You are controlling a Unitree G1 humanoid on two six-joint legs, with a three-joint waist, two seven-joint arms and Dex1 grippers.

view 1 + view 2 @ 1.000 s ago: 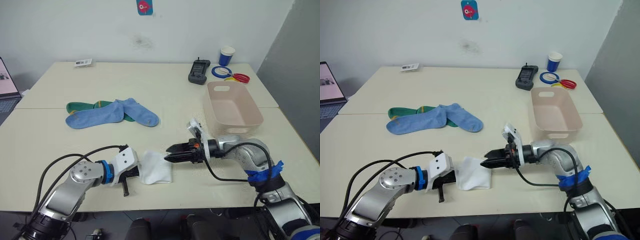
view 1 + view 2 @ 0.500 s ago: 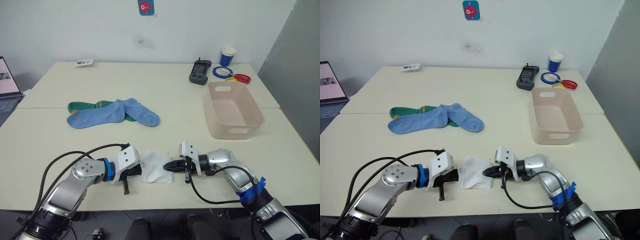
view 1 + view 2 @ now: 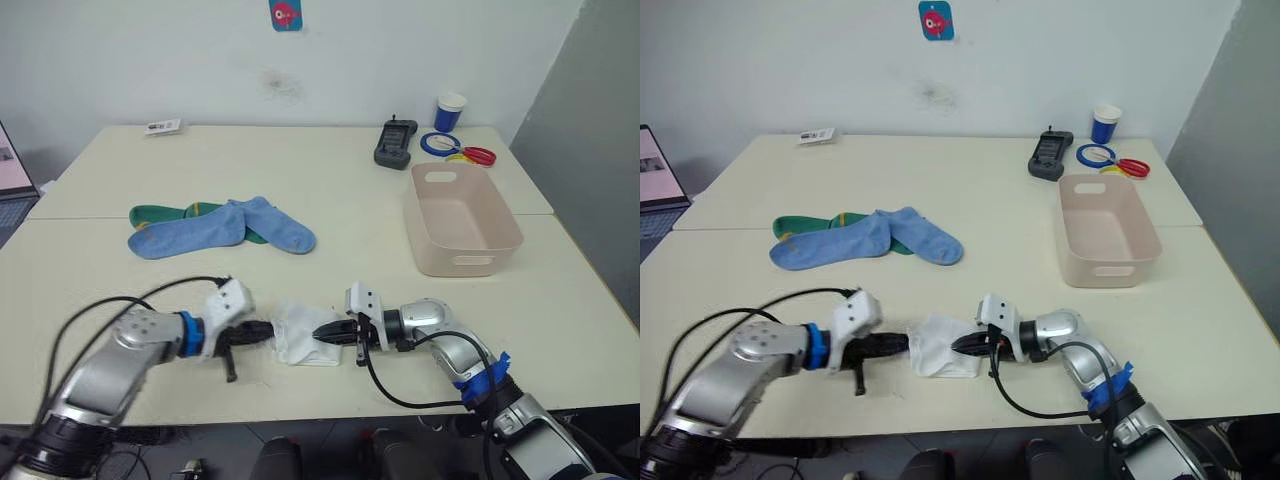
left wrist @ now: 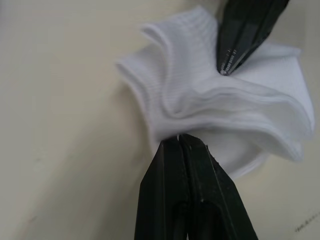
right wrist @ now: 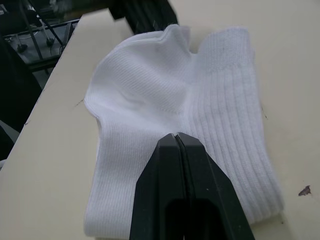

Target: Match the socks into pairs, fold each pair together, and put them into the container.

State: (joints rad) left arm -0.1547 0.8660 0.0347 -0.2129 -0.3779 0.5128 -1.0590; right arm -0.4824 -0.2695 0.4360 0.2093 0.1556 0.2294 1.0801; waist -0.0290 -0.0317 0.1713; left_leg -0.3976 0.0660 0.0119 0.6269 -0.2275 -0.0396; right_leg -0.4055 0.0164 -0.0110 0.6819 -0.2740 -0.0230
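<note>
The white socks (image 3: 303,336) lie bunched near the table's front edge, between my two grippers. My left gripper (image 3: 268,331) is shut on their left edge, and its black fingers (image 4: 172,170) meet the crumpled fabric. From the right, my right gripper (image 3: 322,334) is shut with its tips on the ribbed white socks (image 5: 150,100). Two light blue socks (image 3: 225,228) lie across the dark green socks (image 3: 160,213) at the middle left. The pale pink container (image 3: 500,215) stands empty at the right.
A blue-and-white cup (image 3: 449,112), a black handset (image 3: 393,143), tape rings (image 3: 440,145) and red scissors (image 3: 479,156) sit behind the container. A small card (image 3: 160,126) lies at the far left, and a laptop (image 3: 8,182) is at the left edge.
My right gripper has moved left and low onto the white socks and shut. The socks have bunched up between the two grippers. The left arm has drawn back a little to the left, its gripper staying at the socks.
</note>
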